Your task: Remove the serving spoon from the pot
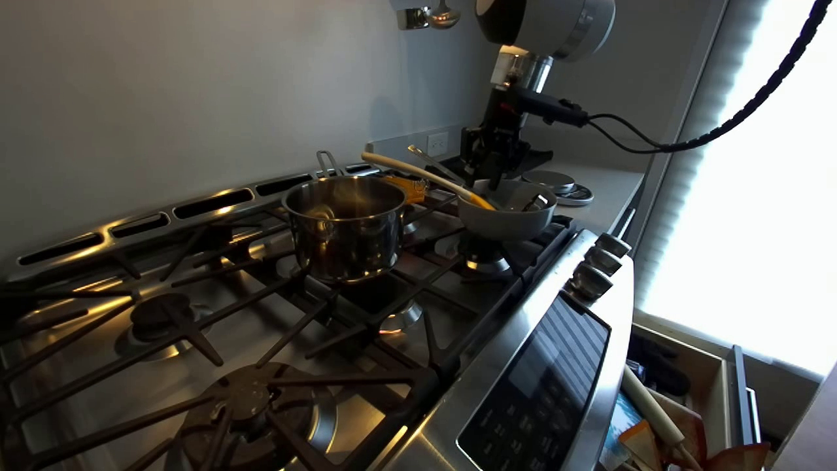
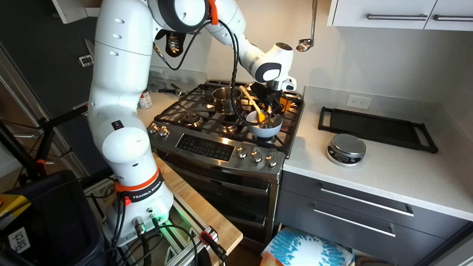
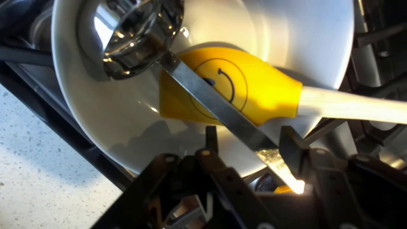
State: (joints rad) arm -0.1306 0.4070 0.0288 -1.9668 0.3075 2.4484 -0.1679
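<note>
The pot shows as a wide pale bowl [image 1: 503, 227] on the stove, also in an exterior view [image 2: 265, 130] and the wrist view [image 3: 283, 28]. The spatula [image 3: 270, 86] has a flat yellow head with a smiley face and a pale wooden handle. It leans over the rim in both exterior views [image 1: 418, 171] [image 2: 261, 116]. A shiny metal cup [image 3: 140, 44] with a long flat metal handle lies in the bowl too, its handle crossing over the yellow head. My gripper [image 3: 249, 140] is open above the bowl's edge. The metal handle passes between its fingers, close to the right one.
A taller steel saucepan [image 1: 346, 235] stands beside the bowl on the black grates [image 1: 307, 320]. An orange object [image 2: 285, 104] is behind the gripper. A kitchen scale [image 2: 346, 146] and a black tray [image 2: 377, 127] are on the counter. An open drawer [image 1: 719, 379] is below.
</note>
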